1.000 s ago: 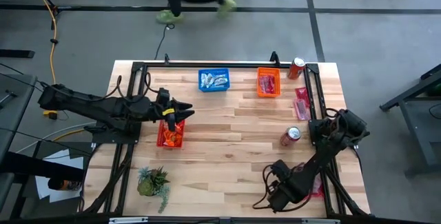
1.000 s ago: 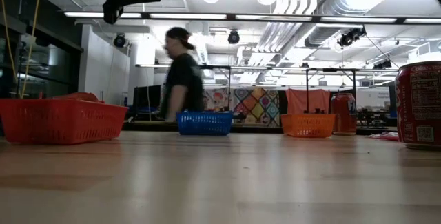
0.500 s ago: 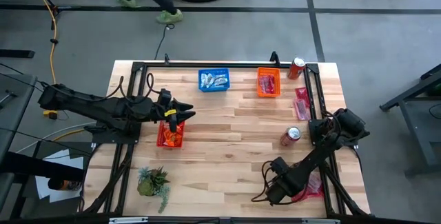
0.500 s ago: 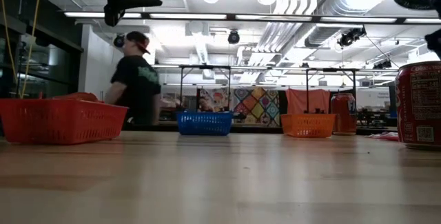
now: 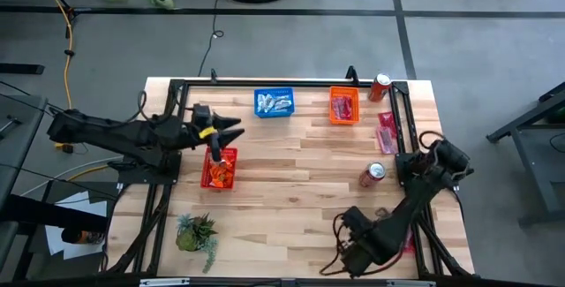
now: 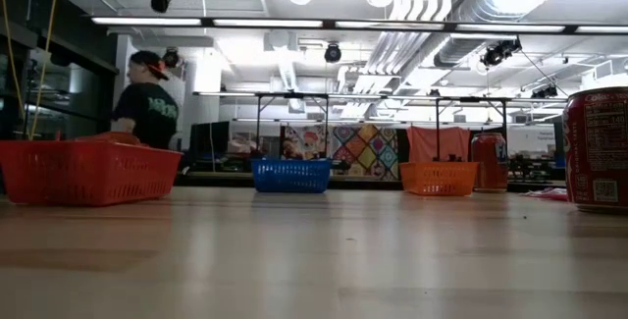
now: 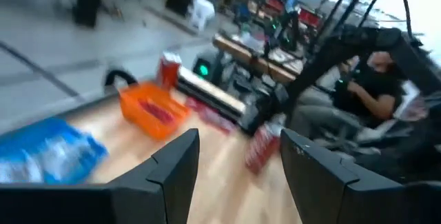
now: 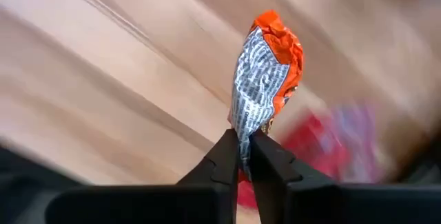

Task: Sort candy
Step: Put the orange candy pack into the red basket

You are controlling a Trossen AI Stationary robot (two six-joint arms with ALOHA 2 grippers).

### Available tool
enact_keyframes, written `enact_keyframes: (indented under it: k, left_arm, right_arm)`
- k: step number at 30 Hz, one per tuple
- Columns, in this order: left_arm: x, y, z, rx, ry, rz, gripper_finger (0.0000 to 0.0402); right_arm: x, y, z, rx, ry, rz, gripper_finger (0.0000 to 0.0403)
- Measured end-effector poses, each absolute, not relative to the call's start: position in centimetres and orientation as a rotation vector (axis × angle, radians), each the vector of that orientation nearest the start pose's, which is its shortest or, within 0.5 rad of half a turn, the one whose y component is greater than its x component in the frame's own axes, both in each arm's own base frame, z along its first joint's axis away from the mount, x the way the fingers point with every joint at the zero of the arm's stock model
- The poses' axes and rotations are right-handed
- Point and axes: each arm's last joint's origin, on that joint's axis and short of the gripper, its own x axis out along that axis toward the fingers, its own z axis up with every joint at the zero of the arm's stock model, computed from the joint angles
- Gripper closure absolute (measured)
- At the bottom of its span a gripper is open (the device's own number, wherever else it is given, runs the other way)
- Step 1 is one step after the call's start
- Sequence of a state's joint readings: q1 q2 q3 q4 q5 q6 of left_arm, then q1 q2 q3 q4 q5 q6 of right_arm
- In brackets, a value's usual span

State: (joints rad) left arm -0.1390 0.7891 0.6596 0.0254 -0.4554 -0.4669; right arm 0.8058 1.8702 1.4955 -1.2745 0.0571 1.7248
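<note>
Closing just now, our right gripper (image 8: 242, 156) is clamped on an orange-wrapped candy (image 8: 267, 72) at the table's near right edge; pick done, red basket next. Left gripper (image 5: 218, 132) has lifted, fingers apart, from the red basket (image 5: 218, 170).

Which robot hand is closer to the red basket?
The left. The left gripper hangs, open, just above the red basket's far edge. The right gripper, pinching an orange candy, is far off by the table's near right corner.
</note>
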Motion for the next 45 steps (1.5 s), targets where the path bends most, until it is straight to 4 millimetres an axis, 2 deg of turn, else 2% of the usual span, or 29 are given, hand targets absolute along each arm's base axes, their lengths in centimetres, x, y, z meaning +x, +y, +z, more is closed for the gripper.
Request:
enact_keyframes:
  k: [4,8,14,18,23,29,45]
  left_arm:
    - [18.2,-1.3,31.8,-0.242,0.049,0.299,0.0214]
    - [19.6,-2.5,31.6,-0.04,0.121,0.119,0.0214]
    - [21.1,-4.5,31.2,0.071,0.138,-0.105,0.0214]
    - [21.1,-5.4,31.6,0.062,0.085,-0.178,0.0214]
    - [20.7,-6.0,32.1,0.057,0.053,-0.208,0.0214]
    - [20.7,-6.2,32.1,0.058,0.053,-0.211,0.0214]
    - [20.7,-6.2,32.1,0.04,0.055,-0.213,0.0214]
  right_arm:
    - [26.6,24.0,27.0,0.523,1.072,-0.653,0.0398]
    - [30.4,22.1,30.4,0.29,0.815,-0.519,0.0394]
    - [35.7,17.8,33.8,-0.031,0.692,-0.348,0.04]
    - [37.7,15.4,35.3,-0.118,0.633,-0.303,0.0401]
    - [39.0,13.9,36.3,-0.174,0.589,-0.212,0.0402]
    - [39.6,13.3,36.6,-0.182,0.568,-0.128,0.0402]
    - [39.9,13.9,37.1,-0.247,0.512,0.007,0.0403]
